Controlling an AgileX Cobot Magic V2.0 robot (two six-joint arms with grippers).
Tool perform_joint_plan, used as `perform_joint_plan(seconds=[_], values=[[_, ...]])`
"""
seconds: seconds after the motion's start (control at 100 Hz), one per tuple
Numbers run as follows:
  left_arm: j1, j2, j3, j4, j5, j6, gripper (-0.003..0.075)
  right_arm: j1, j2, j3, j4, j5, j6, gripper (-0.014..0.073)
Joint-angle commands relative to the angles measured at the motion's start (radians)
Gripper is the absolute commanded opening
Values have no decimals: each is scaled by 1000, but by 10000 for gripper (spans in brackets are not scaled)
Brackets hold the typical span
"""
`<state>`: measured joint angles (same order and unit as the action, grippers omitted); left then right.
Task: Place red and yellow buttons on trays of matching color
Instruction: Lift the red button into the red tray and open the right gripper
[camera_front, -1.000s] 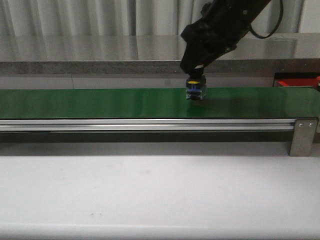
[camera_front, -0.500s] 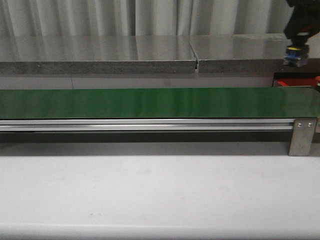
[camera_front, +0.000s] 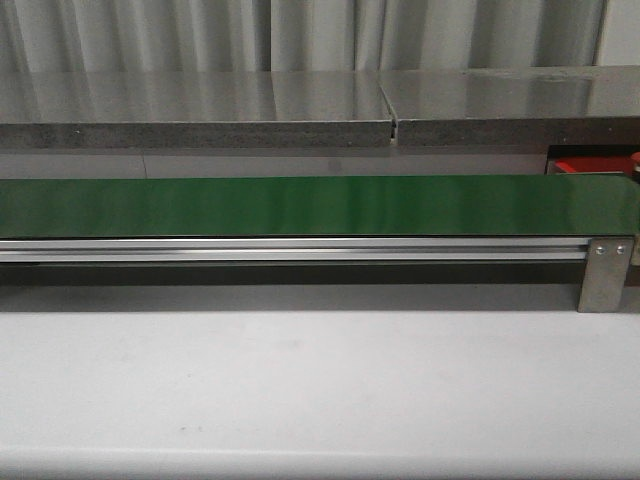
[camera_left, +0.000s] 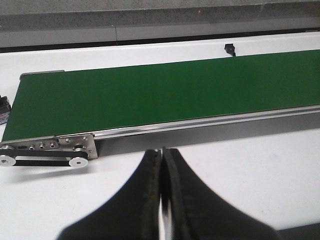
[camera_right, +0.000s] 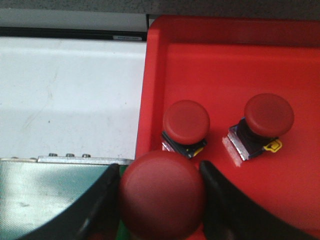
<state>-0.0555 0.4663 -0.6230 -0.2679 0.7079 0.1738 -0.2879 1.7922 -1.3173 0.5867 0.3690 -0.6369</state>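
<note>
Front view: neither arm showed; the green conveyor belt (camera_front: 320, 205) lay bare, with a corner of the red tray (camera_front: 590, 165) past its right end.

Left wrist view: the left hand (camera_left: 161, 190) hung above the counter (camera_left: 250, 170) near the belt's roller end, fingers pressed together, gripping nothing.

Right wrist view: the right hand (camera_right: 159, 197) clasped a red mushroom button (camera_right: 161, 192) at the tray's near edge. Two red buttons (camera_right: 186, 122) already sat inside. Judged best: carry it further over the tray, clear of them, then lower before release.

Three red buttons (camera_right: 162, 192), red tray (camera_right: 230, 55), green belt (camera_front: 320, 205).
</note>
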Motion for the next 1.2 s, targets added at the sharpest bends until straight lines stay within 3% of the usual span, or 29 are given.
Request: perform_joint_plan(seconds=[0.0,0.84,0.91,1.1,1.19], values=[[-8,4,-24,-16,-72,-5,-20,-6,-34,-16,52,-102,1,-25],[-8,4,-24,-16,-72,-5,-20,-6,117,-14,109,-170,1,-8],[-8,4,-24,-16,-72,-5,-20,-6,117,-14,109,-168,1,66],[-8,4,-24,-16,-72,-5,-20,-6,113,-14,109,-154,1,455],[-8,4,-24,-16,-72,-5,-20,-6,101,-14,109,-149,1,520]])
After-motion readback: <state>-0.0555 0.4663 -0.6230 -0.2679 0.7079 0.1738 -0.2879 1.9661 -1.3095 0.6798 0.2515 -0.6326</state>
